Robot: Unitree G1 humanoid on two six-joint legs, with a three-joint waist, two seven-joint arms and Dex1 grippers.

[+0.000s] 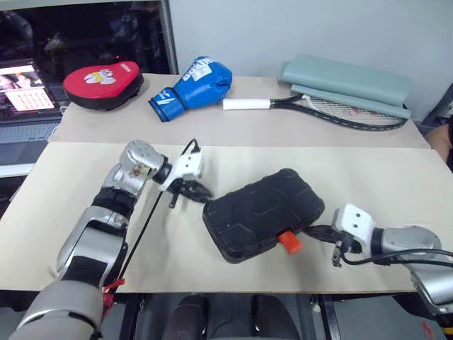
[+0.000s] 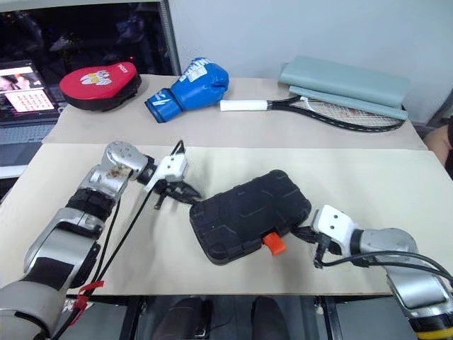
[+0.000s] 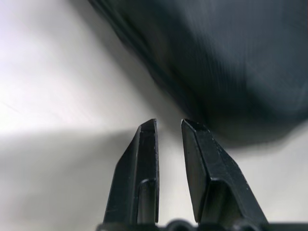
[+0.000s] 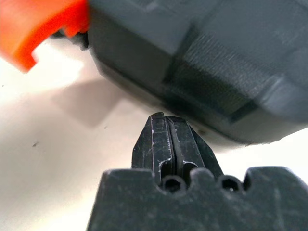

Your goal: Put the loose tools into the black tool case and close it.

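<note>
The black tool case (image 1: 262,212) lies closed and askew in the middle of the near table, ribbed shell up. Its orange latch (image 1: 289,242) sticks out from the front edge. The loose tools are out of view. My left gripper (image 1: 202,195) hovers just off the case's left end, its fingers (image 3: 144,159) a narrow gap apart with nothing between them. My right gripper (image 1: 315,230) is shut and empty, its tip (image 4: 166,122) close to the case's right front corner, beside the orange latch (image 4: 38,26).
On the far table lie a red focus pad (image 1: 102,83), a blue boxing glove (image 1: 195,83), a racket (image 1: 333,108) and a grey folded mat (image 1: 347,81). A lit screen (image 1: 21,88) stands at the far left. The near table's front edge runs just below the case.
</note>
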